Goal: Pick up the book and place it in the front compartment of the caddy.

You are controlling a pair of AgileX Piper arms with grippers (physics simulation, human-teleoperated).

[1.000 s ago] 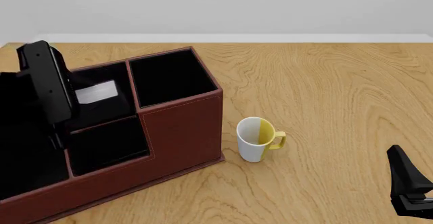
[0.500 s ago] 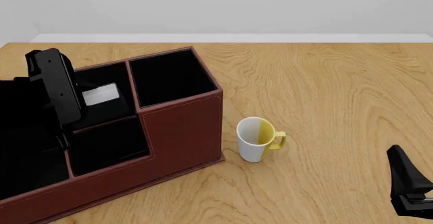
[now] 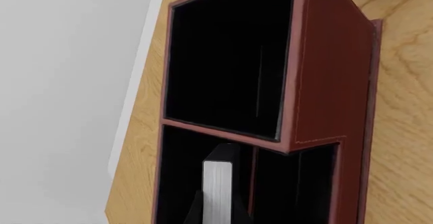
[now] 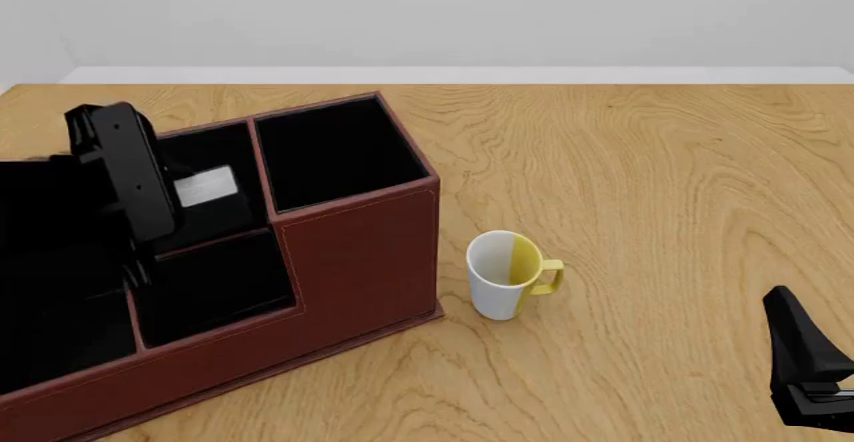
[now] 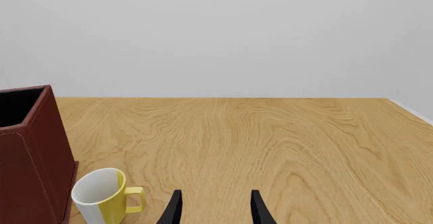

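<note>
The thin pale-grey book (image 3: 218,191) stands on edge inside the caddy (image 4: 360,252), pinched by the down-tilted left gripper (image 3: 218,215).

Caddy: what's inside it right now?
The book stands in a rear compartment of the caddy, left gripper shut on it. The other visible compartments look empty; the arm hides the leftmost part.

Front view: high, behind arms, facing forward-down. Left wrist: close above caddy (image 3: 325,77). Right wrist: low, level over table (image 5: 284,133); caddy shared by all three.
</note>
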